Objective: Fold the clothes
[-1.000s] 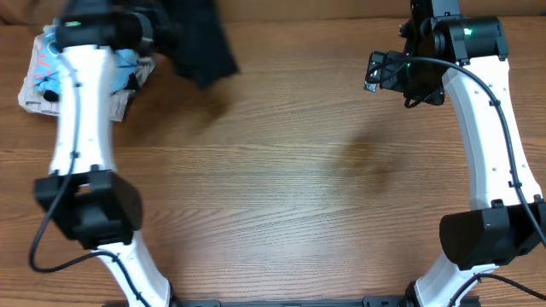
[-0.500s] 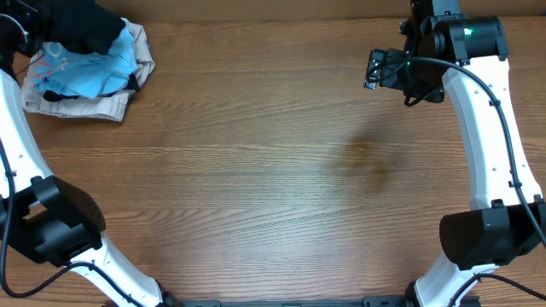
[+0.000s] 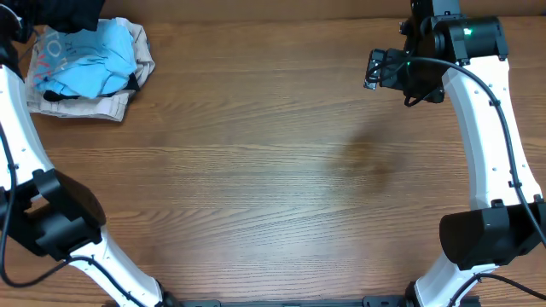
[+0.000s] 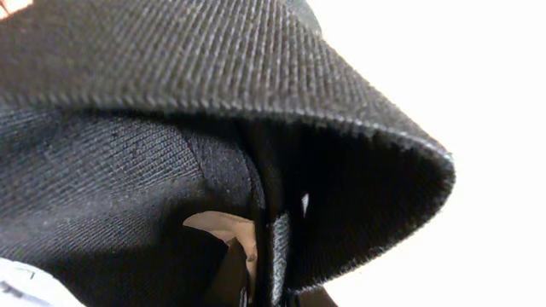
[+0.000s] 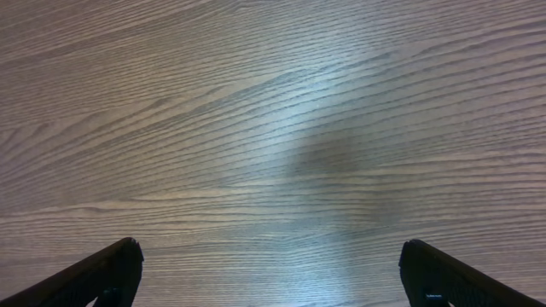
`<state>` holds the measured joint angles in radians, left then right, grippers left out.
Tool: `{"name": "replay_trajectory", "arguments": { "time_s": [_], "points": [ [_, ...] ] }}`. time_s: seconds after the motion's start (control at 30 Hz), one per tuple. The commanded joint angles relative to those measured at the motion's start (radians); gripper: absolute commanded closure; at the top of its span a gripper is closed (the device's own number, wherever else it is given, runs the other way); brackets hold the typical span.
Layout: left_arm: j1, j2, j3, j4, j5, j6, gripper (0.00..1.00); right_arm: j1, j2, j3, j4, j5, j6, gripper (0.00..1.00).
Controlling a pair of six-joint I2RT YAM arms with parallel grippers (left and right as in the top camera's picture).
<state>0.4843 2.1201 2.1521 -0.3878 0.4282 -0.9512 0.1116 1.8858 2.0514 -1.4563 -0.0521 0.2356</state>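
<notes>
Left arm (image 3: 19, 119) swung the garment (image 3: 72, 10) from 12 to the 11 o'clock corner, its jaws buried in fabric so grip unknown; right gripper (image 5: 269, 247) spread, idle, nothing laid out yet.

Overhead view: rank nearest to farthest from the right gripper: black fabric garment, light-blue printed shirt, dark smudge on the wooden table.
1. Dark smudge, right side, by the right gripper.
2. Light-blue printed shirt, far left.
3. Black fabric garment, top-left corner.

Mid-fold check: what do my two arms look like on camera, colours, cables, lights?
The left arm and right arm have white curved links, bulky black joints and a thin black cable alongside. A green light glows on the right wrist; the right gripper is black.
</notes>
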Motion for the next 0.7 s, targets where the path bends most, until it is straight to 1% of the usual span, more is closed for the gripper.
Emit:
{"name": "replay_trajectory", "arguments": {
  "time_s": [0.0, 0.07, 0.13, 0.2, 0.23, 0.37, 0.43, 0.47, 0.5, 0.6, 0.67],
  "points": [
    [-0.008, 0.076, 0.028, 0.038, 0.077, -0.072, 0.96, -0.001, -0.011, 0.003, 0.003, 0.005, 0.003, 0.00],
    [-0.008, 0.097, 0.028, 0.030, 0.104, -0.070, 0.96, -0.001, -0.011, 0.003, 0.003, 0.005, 0.003, 0.00],
    [-0.009, 0.104, 0.027, -0.006, 0.116, -0.019, 0.96, -0.001, -0.011, 0.003, 0.003, 0.005, 0.003, 0.00],
    [-0.008, 0.104, 0.027, -0.081, 0.108, 0.098, 0.96, -0.001, -0.011, 0.003, 0.006, 0.005, 0.003, 0.00],
    [-0.008, 0.104, 0.027, -0.097, 0.108, 0.125, 0.96, -0.001, -0.011, 0.003, 0.008, 0.005, 0.003, 0.00],
    [0.016, 0.104, 0.027, -0.248, 0.092, 0.304, 0.96, -0.001, -0.011, 0.003, 0.015, 0.005, 0.003, 0.00],
    [0.034, 0.104, 0.027, -0.344, 0.039, 0.381, 0.89, -0.001, -0.011, 0.003, 0.014, 0.005, 0.003, 0.00],
    [0.042, 0.104, 0.027, -0.385, 0.006, 0.412, 0.80, -0.001, -0.011, 0.003, 0.015, 0.005, 0.003, 0.00],
    [0.051, 0.104, 0.027, -0.431, -0.039, 0.447, 0.62, -0.001, -0.011, 0.003, 0.016, 0.005, 0.003, 0.00],
    [0.074, 0.104, 0.027, -0.515, -0.124, 0.512, 0.26, -0.001, -0.011, 0.003, 0.021, 0.005, 0.003, 0.00],
    [0.090, 0.104, 0.027, -0.536, -0.129, 0.571, 0.11, -0.001, -0.011, 0.003, 0.026, 0.005, 0.003, 0.00]
  ]
}}
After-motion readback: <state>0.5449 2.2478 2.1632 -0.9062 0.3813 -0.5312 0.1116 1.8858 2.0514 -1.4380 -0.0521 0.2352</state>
